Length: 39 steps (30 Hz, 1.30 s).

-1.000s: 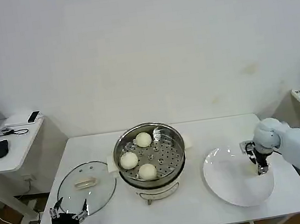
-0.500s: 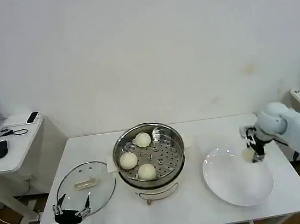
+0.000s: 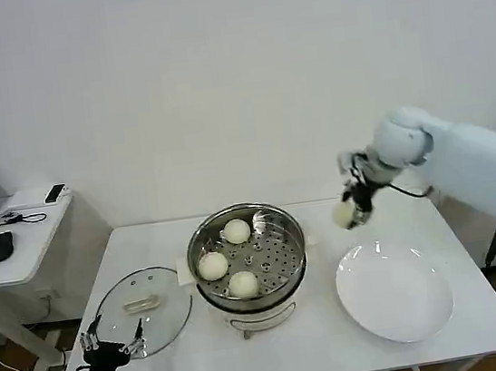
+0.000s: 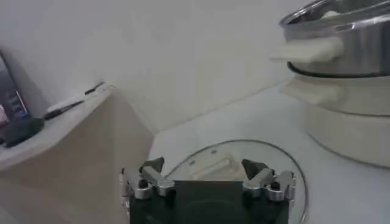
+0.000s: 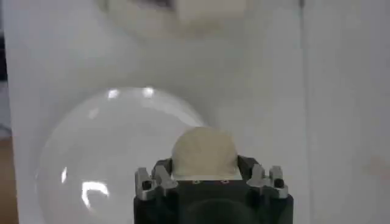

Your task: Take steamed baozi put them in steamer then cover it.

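We are carrying the fourth baozi (image 3: 344, 215) clamped in our right tool (image 3: 352, 211), above the tabletop (image 3: 340, 329) between plate (image 3: 394, 290) and steamer (image 3: 248, 257); we should be aiming for the tray's empty right side, releasing low. Our left tool (image 3: 111, 343) is waiting, spread wide, by the glass cover (image 3: 144, 310).

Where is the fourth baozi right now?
In the head view the fourth baozi is held in the right pincer, in the air between the steamer and the white plate.
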Each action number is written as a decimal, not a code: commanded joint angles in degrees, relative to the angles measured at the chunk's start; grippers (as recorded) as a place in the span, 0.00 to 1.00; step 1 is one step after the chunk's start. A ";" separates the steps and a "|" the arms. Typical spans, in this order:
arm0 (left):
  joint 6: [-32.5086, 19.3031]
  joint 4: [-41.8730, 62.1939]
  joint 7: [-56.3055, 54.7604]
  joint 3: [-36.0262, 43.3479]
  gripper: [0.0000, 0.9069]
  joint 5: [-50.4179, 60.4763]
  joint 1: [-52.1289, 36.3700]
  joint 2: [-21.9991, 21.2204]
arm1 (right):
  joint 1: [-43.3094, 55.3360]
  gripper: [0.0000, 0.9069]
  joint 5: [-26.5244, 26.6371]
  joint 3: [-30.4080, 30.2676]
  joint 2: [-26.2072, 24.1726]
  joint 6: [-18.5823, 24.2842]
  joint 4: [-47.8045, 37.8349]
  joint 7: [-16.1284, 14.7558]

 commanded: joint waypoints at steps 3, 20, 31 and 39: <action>-0.43 -0.99 -0.57 0.08 1.00 1.90 -0.24 0.01 | 12.28 0.79 11.79 -7.81 19.82 -2.95 -9.72 0.04; -0.48 -1.53 -0.38 0.47 1.00 1.44 -0.86 -0.57 | 5.96 0.79 11.00 -13.21 28.59 -3.29 -14.44 0.55; -0.65 -1.02 -0.28 -0.16 1.00 0.97 -0.88 -0.05 | 3.00 0.79 8.08 -14.93 28.32 -3.02 -14.60 1.04; -0.68 -0.82 -0.31 -0.12 1.00 0.98 -0.85 0.05 | 2.39 0.79 5.90 -15.29 26.95 -2.83 -13.48 1.22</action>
